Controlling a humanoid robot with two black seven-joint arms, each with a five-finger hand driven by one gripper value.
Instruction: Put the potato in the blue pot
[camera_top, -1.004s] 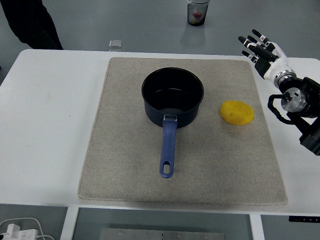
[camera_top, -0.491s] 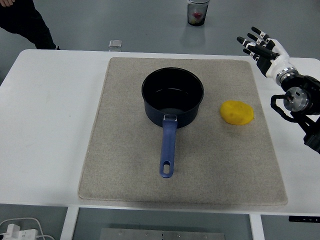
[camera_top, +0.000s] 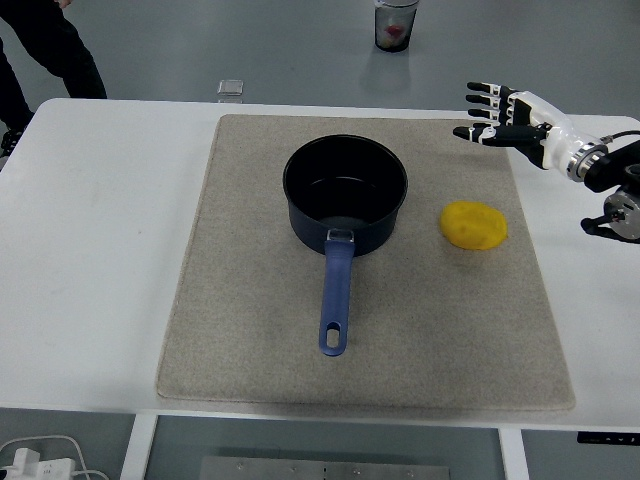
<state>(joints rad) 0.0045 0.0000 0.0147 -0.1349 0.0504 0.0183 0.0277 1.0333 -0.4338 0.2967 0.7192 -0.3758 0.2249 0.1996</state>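
Note:
A yellow potato (camera_top: 474, 225) lies on the grey mat (camera_top: 250, 330), to the right of the blue pot (camera_top: 345, 195). The pot stands upright and empty at the mat's middle, its blue handle (camera_top: 336, 300) pointing toward the near edge. My right hand (camera_top: 495, 115) comes in from the right edge and hovers over the mat's far right corner, above and behind the potato. Its fingers are spread and hold nothing. My left arm is out of view.
A clear cup (camera_top: 396, 24) with something pink inside stands on the floor beyond the table. A small clear box (camera_top: 231, 89) sits at the table's far edge. A person's dark-clothed legs (camera_top: 45, 50) show at the top left. The white table (camera_top: 90, 250) surrounds the mat.
My right hand has turned from pointing up to pointing left and moved left, reaching in over the mat's far right corner. The person at top left has shifted. Potato and pot are unmoved.

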